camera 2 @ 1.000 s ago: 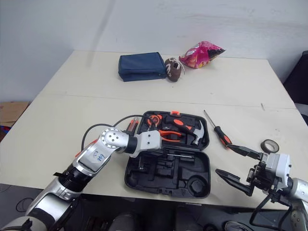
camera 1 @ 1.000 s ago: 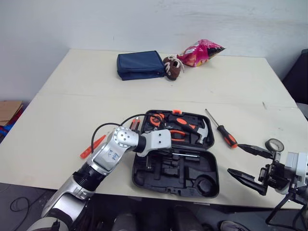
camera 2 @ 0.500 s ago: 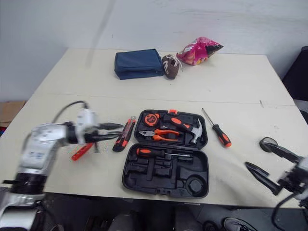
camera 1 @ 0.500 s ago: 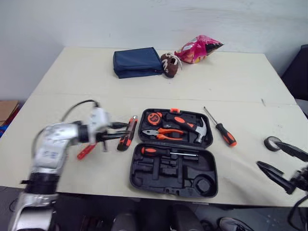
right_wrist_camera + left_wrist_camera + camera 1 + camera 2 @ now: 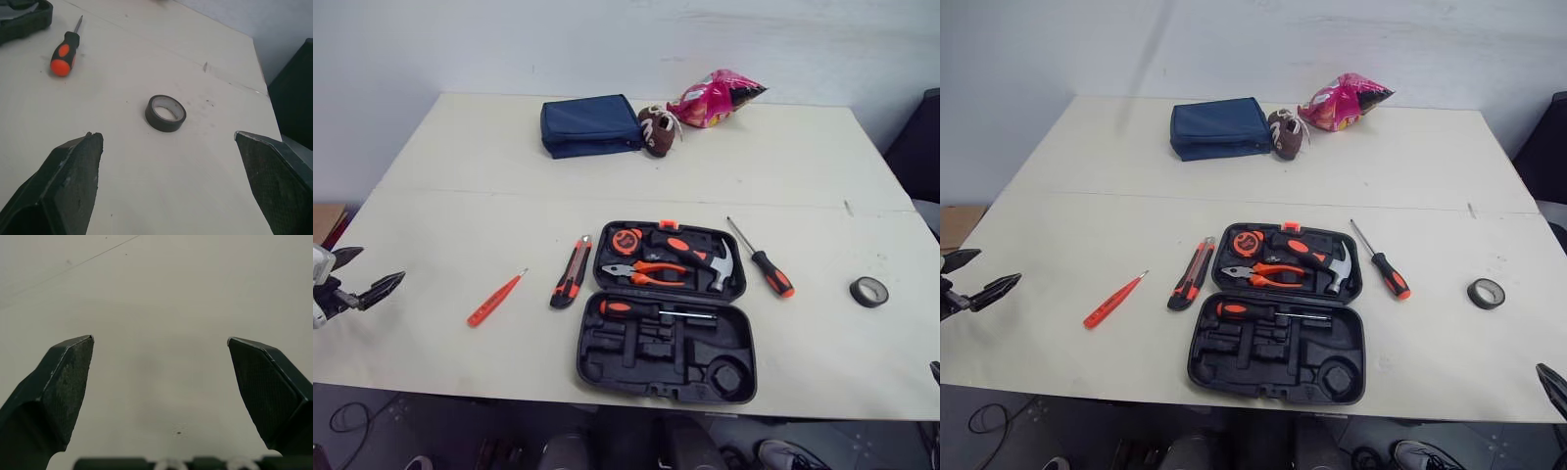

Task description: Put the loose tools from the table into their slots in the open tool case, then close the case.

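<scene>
Though cluttered, a cream table (image 5: pixel 460 196) before a white wall (image 5: pixel 607 39)

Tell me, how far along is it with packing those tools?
Done: the hammer, pliers, tape measure and one screwdriver sit in the case. In hand: nothing; the left end effector and right end effector are both open and empty. Left: the knife, orange tester, second screwdriver and tape roll lie loose on the table, and the case is not yet closed.
</scene>
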Robot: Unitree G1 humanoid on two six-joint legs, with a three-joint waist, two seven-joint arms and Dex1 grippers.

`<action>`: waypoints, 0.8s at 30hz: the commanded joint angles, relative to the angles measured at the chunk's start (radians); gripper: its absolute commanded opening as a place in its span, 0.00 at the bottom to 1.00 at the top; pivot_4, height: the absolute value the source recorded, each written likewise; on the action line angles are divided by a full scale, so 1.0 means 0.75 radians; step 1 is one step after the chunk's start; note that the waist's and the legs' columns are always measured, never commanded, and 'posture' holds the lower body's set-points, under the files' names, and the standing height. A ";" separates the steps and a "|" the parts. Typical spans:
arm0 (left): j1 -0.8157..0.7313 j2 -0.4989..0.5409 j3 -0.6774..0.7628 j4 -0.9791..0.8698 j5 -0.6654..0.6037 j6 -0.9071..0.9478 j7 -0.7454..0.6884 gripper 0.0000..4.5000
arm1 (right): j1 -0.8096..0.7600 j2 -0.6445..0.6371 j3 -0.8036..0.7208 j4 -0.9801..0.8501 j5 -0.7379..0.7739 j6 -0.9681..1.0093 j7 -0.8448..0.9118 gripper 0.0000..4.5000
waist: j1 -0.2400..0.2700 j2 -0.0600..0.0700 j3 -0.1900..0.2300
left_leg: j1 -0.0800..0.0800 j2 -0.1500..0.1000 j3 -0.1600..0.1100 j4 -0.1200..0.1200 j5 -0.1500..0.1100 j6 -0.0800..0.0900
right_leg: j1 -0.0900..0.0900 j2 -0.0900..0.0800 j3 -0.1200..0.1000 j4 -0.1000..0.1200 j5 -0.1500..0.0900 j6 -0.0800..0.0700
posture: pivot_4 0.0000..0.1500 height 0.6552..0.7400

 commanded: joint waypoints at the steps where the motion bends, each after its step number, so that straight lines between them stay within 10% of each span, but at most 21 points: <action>1: 0.019 0.066 0.081 0.059 -0.053 -0.034 -0.027 0.99 | 0.023 0.024 -0.027 -0.010 -0.003 -0.032 -0.058 1.00 | -0.005 -0.001 0.000 | 0.000 0.000 0.000 -0.001 0.000 0.000 | -0.001 0.000 0.000 0.000 0.000 -0.001 | 1.00 1.00; 14: 0.137 -0.109 -0.030 -0.840 -0.328 0.349 -0.230 0.99 | -0.257 -0.217 0.384 -0.668 0.136 0.796 -0.386 1.00 | -0.035 0.002 0.002 | -0.001 -0.001 -0.001 0.000 0.006 -0.005 | -0.001 -0.001 0.000 0.003 0.000 -0.001 | 1.00 1.00; 24: 0.077 -0.190 -0.288 -1.415 -0.444 0.630 -0.221 0.99 | -0.680 -0.480 0.676 -0.729 0.295 1.577 -0.559 1.00 | -0.020 0.001 0.003 | -0.006 0.000 -0.001 0.000 0.006 -0.004 | -0.002 0.004 0.000 -0.003 0.000 0.000 | 1.00 1.00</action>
